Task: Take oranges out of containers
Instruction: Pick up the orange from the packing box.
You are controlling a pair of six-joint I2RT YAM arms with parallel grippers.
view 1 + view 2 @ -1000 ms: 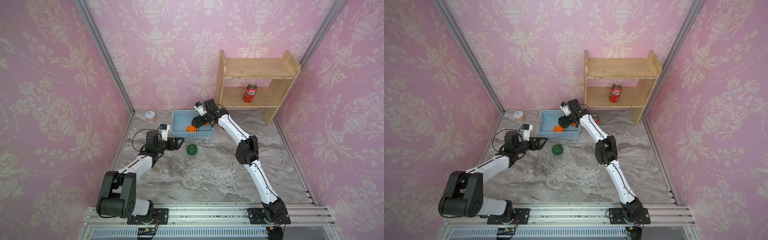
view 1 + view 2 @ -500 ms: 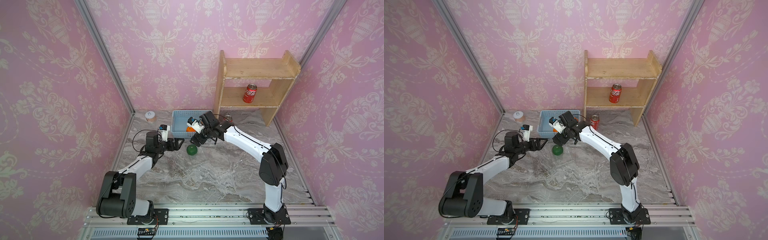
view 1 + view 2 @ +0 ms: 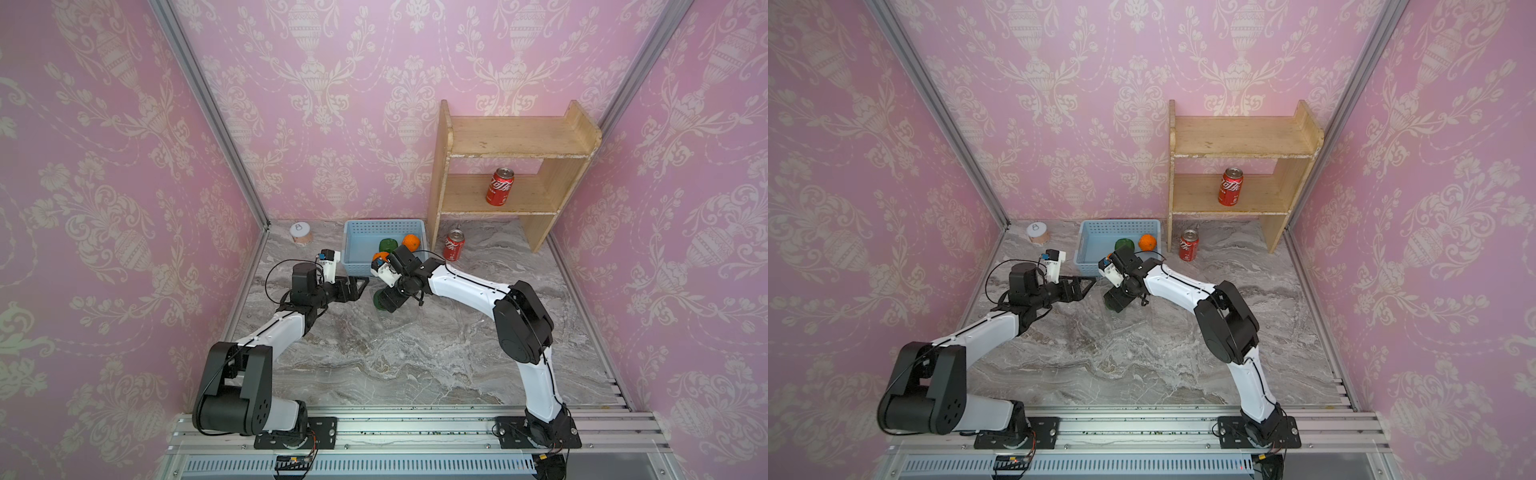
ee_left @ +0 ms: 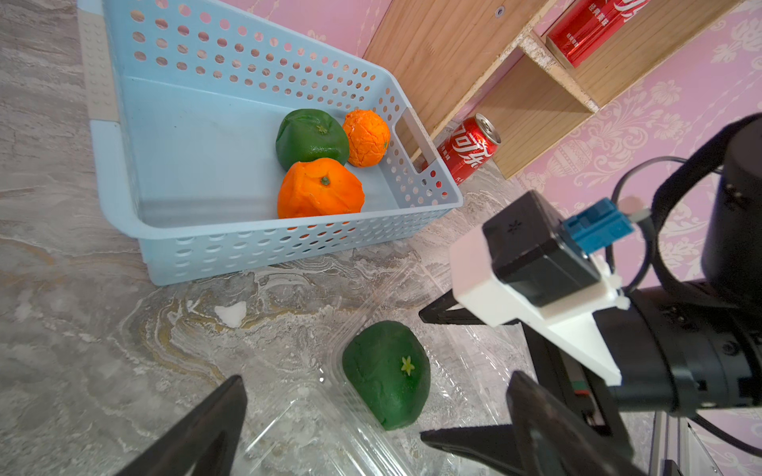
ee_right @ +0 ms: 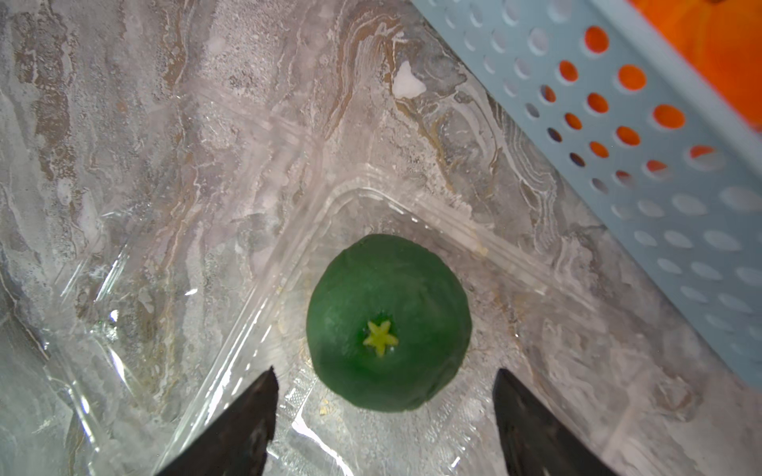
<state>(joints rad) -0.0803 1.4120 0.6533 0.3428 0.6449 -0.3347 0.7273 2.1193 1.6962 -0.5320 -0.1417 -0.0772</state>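
Green orange [image 5: 387, 321] in clear container [image 5: 231, 329], just ahead of right gripper [image 5: 385, 371], jaws spread, no contact.

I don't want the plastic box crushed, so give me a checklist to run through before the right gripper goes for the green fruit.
1. Right gripper open wider than the green orange: ok.
2. Gripper centred over that orange: ok.
3. Clear container lid off the fruit: ok.
4. Left gripper steadying the container: not ok, it is open and holds nothing.
5. Room in the blue basket: ok, three fruits sit at one end.
6. Gripper low enough to grasp: cannot tell.
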